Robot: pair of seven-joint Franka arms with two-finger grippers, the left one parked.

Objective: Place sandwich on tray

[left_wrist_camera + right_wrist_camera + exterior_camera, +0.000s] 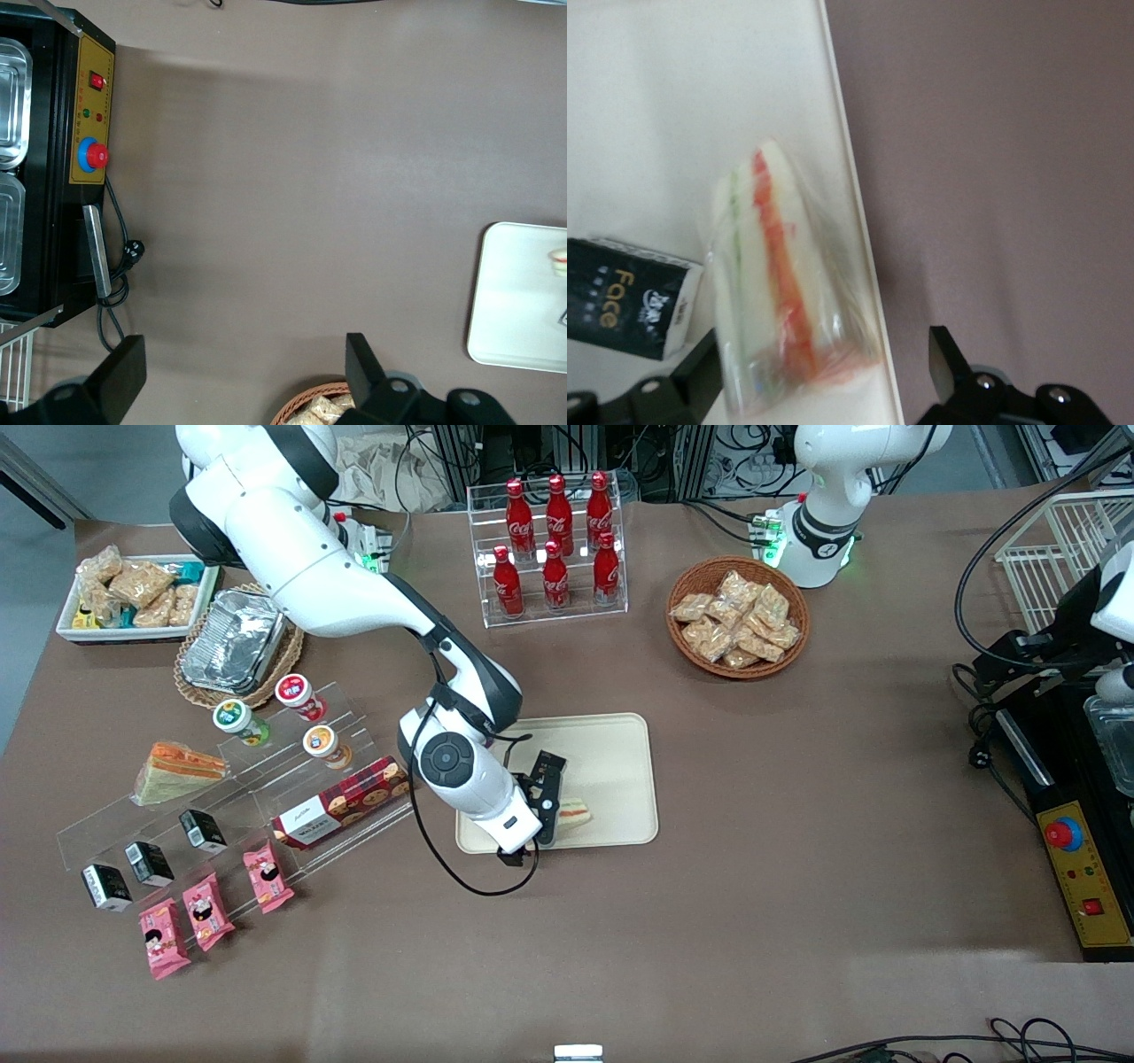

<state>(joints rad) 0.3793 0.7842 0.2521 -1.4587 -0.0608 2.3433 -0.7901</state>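
Note:
The sandwich point(576, 811), a wrapped wedge with pale bread and orange-red and green stripes, lies on the cream-beige tray point(611, 762), close to the tray rim nearest the front camera. My right gripper point(547, 810) hangs low over it. In the right wrist view the fingers stand open on either side of the sandwich point(784, 292), and one finger point(948, 354) is clearly apart from it, over the brown table outside the tray point(656, 106). The tray edge also shows in the left wrist view point(518, 292).
A small black "Face" packet point(629, 297) lies on the tray beside the sandwich. A second wedge sandwich point(173, 772) sits on the clear stepped shelf point(257, 797) with cups, a cookie box and black and pink packets. A Coke bottle rack point(554, 549) and a snack basket point(737, 615) stand farther back.

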